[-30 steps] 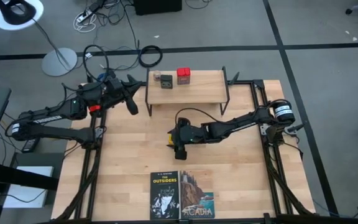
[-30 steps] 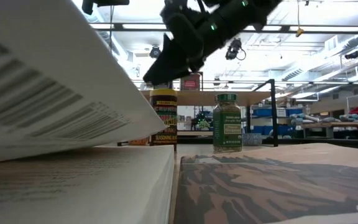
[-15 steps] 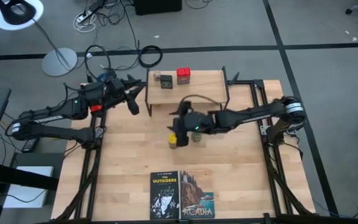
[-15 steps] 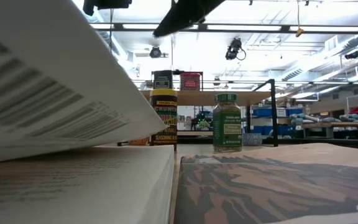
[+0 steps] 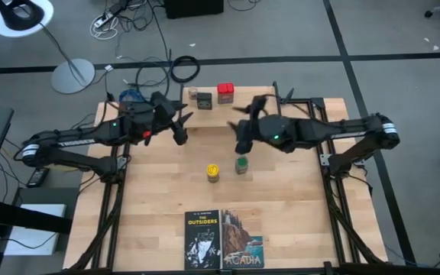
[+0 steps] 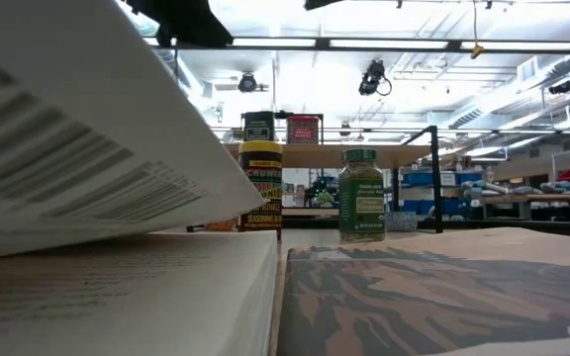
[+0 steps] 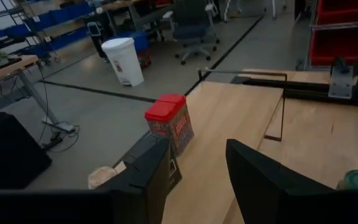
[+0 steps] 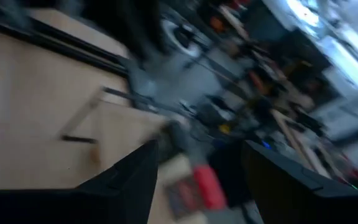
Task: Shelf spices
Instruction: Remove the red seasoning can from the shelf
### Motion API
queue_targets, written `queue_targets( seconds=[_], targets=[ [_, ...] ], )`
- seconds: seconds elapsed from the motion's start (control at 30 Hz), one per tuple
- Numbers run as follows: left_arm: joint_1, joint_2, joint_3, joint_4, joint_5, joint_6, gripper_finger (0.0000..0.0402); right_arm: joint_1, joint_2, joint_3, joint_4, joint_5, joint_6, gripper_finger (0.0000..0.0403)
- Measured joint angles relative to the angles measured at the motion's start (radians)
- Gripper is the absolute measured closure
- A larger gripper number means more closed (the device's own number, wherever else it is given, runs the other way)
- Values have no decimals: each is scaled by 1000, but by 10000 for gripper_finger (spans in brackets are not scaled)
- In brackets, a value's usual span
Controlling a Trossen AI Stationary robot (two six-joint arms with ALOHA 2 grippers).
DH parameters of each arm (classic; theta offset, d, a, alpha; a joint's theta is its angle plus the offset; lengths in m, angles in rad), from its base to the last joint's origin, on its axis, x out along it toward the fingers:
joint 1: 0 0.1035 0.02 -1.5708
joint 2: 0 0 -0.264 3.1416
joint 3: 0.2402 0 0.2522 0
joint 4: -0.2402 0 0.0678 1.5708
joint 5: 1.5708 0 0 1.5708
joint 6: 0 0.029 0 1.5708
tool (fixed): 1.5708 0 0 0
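Spices: two tins point(image 5: 211, 95) and a small jar stood on the shelf point(image 5: 244, 112), two jars point(image 5: 228, 169) before it; both grippers, left point(image 5: 180, 122) and right point(image 5: 249, 114), hovered part open, empty, above the shelf.

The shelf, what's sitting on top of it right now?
On the shelf top board stand three spices: a small pale jar, a dark grey tin and a red square tin, side by side near its left end. The right gripper hangs over the board's middle, hiding part of it.
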Motion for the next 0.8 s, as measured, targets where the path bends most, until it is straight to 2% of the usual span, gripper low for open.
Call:
queue_targets(
  seconds=[0.23, 0.43, 0.6, 0.8],
  targets=[
    [0, 42, 0, 0, 0, 7, 238, 0, -103, 0, -66, 211, 11, 185],
    [0, 58, 0, 31, -50, 52, 229, 0, -157, 0, -111, 238, 22, 183],
    [26, 58, 0, 46, -67, 89, 180, -29, -153, 0, -162, 144, 43, 171],
    [47, 57, 0, 45, -86, 87, 99, -138, -123, -2, -263, -137, 75, 146]
  ],
)
